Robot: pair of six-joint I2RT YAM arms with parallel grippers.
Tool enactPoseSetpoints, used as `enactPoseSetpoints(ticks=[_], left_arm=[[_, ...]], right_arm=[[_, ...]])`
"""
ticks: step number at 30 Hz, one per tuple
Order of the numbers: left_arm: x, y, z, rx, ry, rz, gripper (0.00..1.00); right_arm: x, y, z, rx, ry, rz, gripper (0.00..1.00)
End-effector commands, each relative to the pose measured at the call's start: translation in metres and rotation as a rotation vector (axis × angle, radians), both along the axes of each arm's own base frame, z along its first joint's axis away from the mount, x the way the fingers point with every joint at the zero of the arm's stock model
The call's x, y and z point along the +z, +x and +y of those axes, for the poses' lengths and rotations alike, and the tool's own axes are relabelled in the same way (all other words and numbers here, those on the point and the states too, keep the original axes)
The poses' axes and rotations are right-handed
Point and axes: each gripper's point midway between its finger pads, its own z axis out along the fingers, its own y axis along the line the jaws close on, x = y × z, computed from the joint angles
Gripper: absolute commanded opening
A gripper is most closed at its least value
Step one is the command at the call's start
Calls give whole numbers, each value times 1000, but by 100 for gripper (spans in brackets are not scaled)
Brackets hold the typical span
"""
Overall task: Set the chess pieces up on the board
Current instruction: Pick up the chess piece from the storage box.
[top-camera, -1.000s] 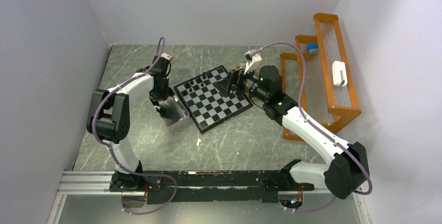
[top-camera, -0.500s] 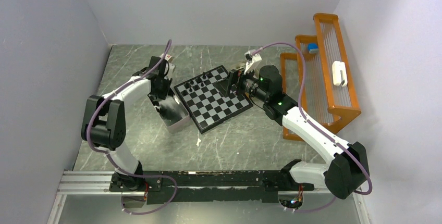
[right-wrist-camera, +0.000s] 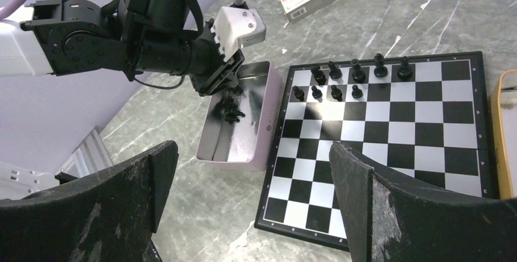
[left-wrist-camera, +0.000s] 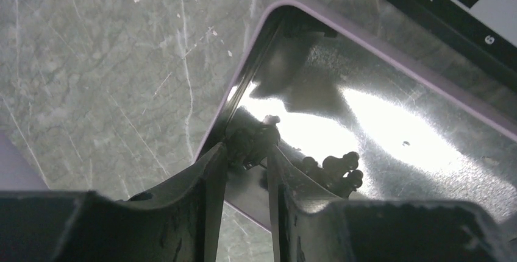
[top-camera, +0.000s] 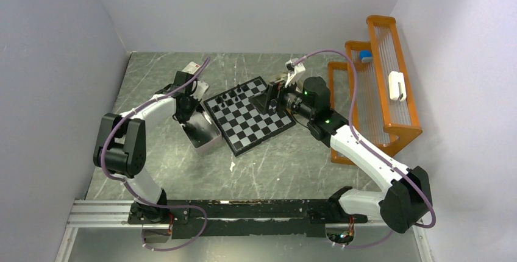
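Nine black chessmen [right-wrist-camera: 336, 91]: top two rows of the chessboard [right-wrist-camera: 427, 152].
Left gripper [left-wrist-camera: 247, 152]: jaws part open over black pieces [left-wrist-camera: 256, 137] inside the metal tin [left-wrist-camera: 414, 152].
Right gripper [right-wrist-camera: 253, 204]: jaws spread wide, empty.

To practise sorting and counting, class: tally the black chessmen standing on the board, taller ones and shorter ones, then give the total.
Taller black pieces, edge row: 5
Shorter black pieces, second row: 4
Total on the board: 9
The heap in the tin is left out.
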Motion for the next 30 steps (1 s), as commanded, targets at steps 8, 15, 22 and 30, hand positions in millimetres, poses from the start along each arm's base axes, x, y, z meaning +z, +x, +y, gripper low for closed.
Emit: enactPoseSetpoints(ticks=[8, 15, 22, 30], left_arm=[[-4, -2, -12, -129, -12, 20, 34], [-11, -7, -11, -152, 10, 61, 36], [-15, -11, -4, -163, 54, 75, 38], [-18, -15, -2, -183, 82, 94, 34]], right_arm=[[12, -3, -1, 1, 19, -34, 100], [12, -4, -2, -1, 21, -36, 100], [12, -4, -1, 0, 22, -36, 100], [13, -5, -2, -2, 23, -40, 100]])
